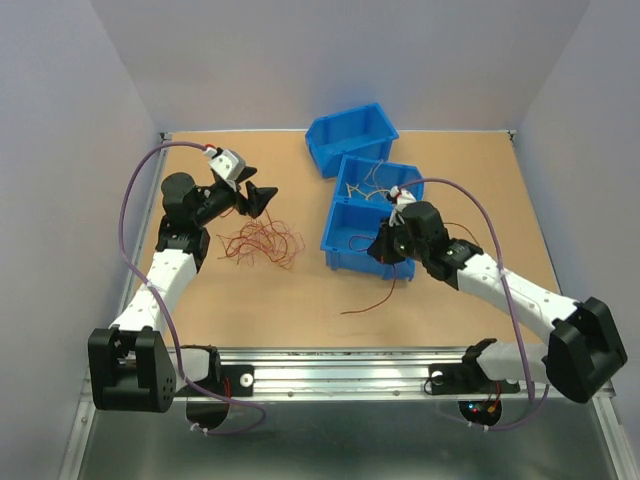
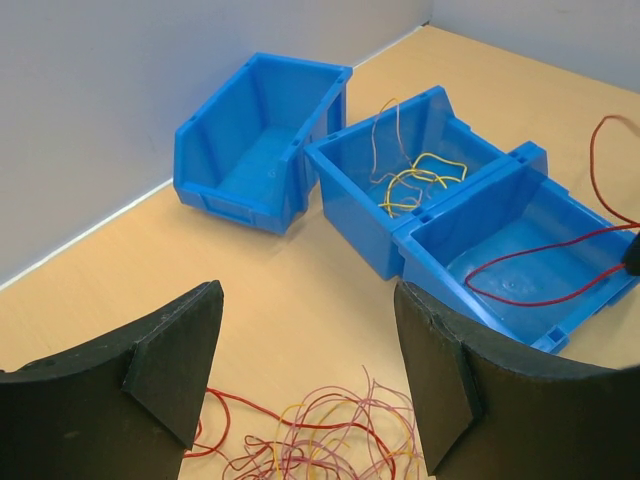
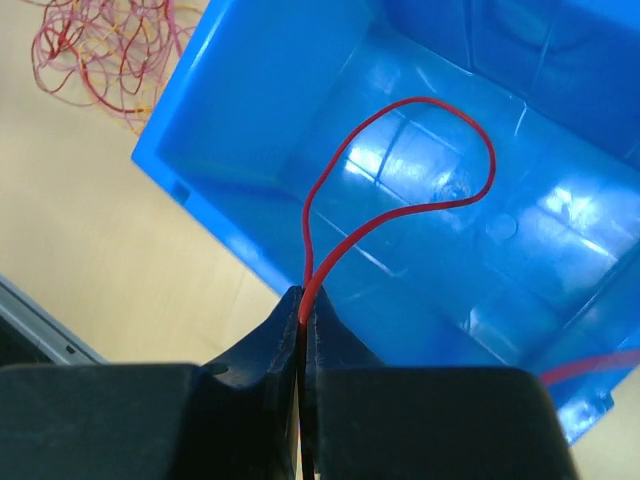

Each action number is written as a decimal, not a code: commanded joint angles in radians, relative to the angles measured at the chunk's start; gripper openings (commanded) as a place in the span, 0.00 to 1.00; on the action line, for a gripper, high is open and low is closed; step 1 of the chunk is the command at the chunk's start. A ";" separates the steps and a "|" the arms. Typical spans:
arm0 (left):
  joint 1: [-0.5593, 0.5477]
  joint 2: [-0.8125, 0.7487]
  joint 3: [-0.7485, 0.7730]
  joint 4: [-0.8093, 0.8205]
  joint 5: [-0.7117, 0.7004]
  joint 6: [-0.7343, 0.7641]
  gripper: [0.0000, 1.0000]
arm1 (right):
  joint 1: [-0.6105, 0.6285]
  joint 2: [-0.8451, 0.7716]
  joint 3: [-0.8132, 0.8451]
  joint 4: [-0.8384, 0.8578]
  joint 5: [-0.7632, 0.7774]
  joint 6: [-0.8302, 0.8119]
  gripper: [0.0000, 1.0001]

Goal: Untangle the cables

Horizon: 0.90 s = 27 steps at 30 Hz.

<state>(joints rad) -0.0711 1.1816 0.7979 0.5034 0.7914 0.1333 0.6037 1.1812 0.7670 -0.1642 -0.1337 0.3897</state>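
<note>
Nearest the arm bases, the tail of a red cable (image 1: 378, 297) is hanging from the right gripper, just in front of the near bin (image 1: 350, 262).

The right gripper (image 3: 302, 300) is hanging over that bin's front wall. Its jaws are pressing fully together on that red cable (image 3: 424, 100), pinched at the very tips. From the pinch the cable is rising as a doubled strand and opening into a loop that is hanging over the bin floor. Its long axis is running straight away from the jaws, into the bin. Judging by this, the coming move is a release, and it is turning on the loop being inside the walls and not across the rim. More red strand is showing at the lower right of the wrist view; I cannot tell whether it is the same cable.

To the left, well apart from the bins, the tangle (image 1: 262, 243) of red, orange and yellow cables is lying on the table. The left gripper (image 2: 305, 360) is hovering just beyond it with jaws standing wide, holding nothing and touching nothing. The tangle is showing below and between its fingers (image 2: 175, 370). The left arm is clearly the nearer one for the next pick.

Farther back, the middle bin (image 2: 360, 200) is holding yellow cables (image 2: 420, 175). Behind it, the far bin (image 2: 250, 150) is sitting at an angle, with no cables visible inside.
</note>
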 commanded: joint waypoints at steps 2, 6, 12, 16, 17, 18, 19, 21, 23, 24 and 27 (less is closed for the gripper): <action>-0.004 -0.007 0.021 0.027 0.022 0.009 0.80 | 0.004 0.113 0.181 0.042 0.000 -0.026 0.05; -0.004 0.001 0.021 0.024 0.023 0.014 0.80 | -0.002 0.251 0.351 -0.090 0.016 -0.098 0.03; -0.004 0.010 0.027 0.020 0.025 0.012 0.80 | -0.036 0.389 0.544 -0.222 -0.018 -0.192 0.01; -0.006 0.010 0.027 0.020 0.023 0.014 0.80 | -0.042 0.471 0.604 -0.261 -0.014 -0.279 0.00; -0.006 0.012 0.030 0.020 0.025 0.014 0.80 | -0.042 0.485 0.617 -0.267 -0.012 -0.319 0.00; -0.006 0.018 0.029 0.018 0.025 0.014 0.80 | -0.048 0.512 0.647 -0.279 -0.021 -0.337 0.00; -0.006 0.018 0.030 0.020 0.025 0.012 0.80 | -0.051 0.527 0.664 -0.285 -0.032 -0.357 0.00; -0.006 0.024 0.032 0.018 0.025 0.015 0.80 | -0.053 0.584 0.718 -0.335 -0.043 -0.437 0.00; -0.006 0.029 0.035 0.015 0.026 0.017 0.80 | -0.053 0.621 0.785 -0.380 -0.050 -0.485 0.00; -0.006 0.029 0.035 0.014 0.023 0.017 0.80 | -0.053 0.632 0.793 -0.406 -0.049 -0.539 0.01; -0.007 0.029 0.034 0.014 0.022 0.020 0.80 | -0.053 0.627 0.750 -0.397 -0.066 -0.709 0.01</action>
<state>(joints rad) -0.0719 1.2160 0.7982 0.4858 0.7971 0.1371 0.5568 1.8267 1.4872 -0.5026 -0.1703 -0.0662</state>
